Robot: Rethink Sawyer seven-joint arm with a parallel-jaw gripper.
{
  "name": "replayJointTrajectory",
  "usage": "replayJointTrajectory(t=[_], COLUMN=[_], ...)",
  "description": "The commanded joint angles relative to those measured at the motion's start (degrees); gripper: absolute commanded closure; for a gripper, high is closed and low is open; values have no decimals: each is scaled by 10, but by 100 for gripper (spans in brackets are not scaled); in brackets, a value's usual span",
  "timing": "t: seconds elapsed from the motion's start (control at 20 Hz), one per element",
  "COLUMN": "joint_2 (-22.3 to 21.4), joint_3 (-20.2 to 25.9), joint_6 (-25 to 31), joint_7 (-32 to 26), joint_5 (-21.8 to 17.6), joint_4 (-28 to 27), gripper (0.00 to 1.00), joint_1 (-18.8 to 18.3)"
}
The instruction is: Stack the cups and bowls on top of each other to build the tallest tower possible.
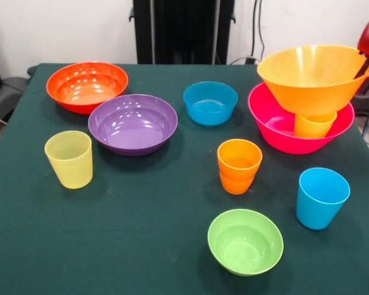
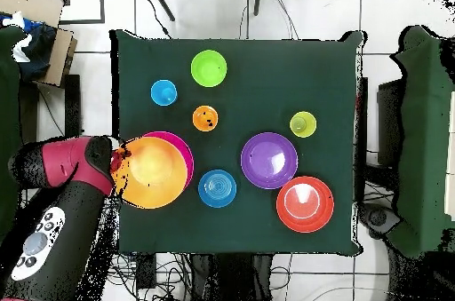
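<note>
The large orange bowl (image 1: 310, 77) (image 2: 155, 171) sits slightly tilted on a yellow cup (image 1: 313, 125), which stands inside the hot pink bowl (image 1: 277, 132) (image 2: 185, 151). My gripper (image 1: 364, 61) (image 2: 122, 160) is shut on the orange bowl's rim at the table's edge. Loose on the green cloth are a red-orange bowl (image 1: 86, 86) (image 2: 305, 203), a purple bowl (image 1: 133, 123) (image 2: 269, 160), a blue bowl (image 1: 210, 102) (image 2: 217, 188) and a lime bowl (image 1: 245, 241) (image 2: 209, 68). An orange cup (image 1: 238, 166) (image 2: 205, 119), a sky blue cup (image 1: 320, 196) (image 2: 163, 92) and a ribbed pale yellow-green cup (image 1: 69, 158) (image 2: 303, 124) stand upright.
The pink bowl stands close to the table's side edge (image 2: 115, 173). A cardboard box (image 2: 49, 44) sits off the table beyond one corner. Cables lie on the floor around the table.
</note>
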Motion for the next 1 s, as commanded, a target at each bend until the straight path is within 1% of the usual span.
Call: replayJointTrajectory(t=[0.05, 0.35, 0.5, 0.75, 1.0], joint_2=[10, 9, 16, 45, 78], joint_3=[40, 39, 40, 32, 11], joint_6=[34, 38, 29, 5, -7], joint_7=[111, 108, 100, 98, 109], joint_5=[8, 6, 2, -5, -8], joint_4=[-14, -15, -19, -37, -66], gripper=[100, 100, 100, 100, 100], joint_1=[-7, -9, -16, -28, -33])
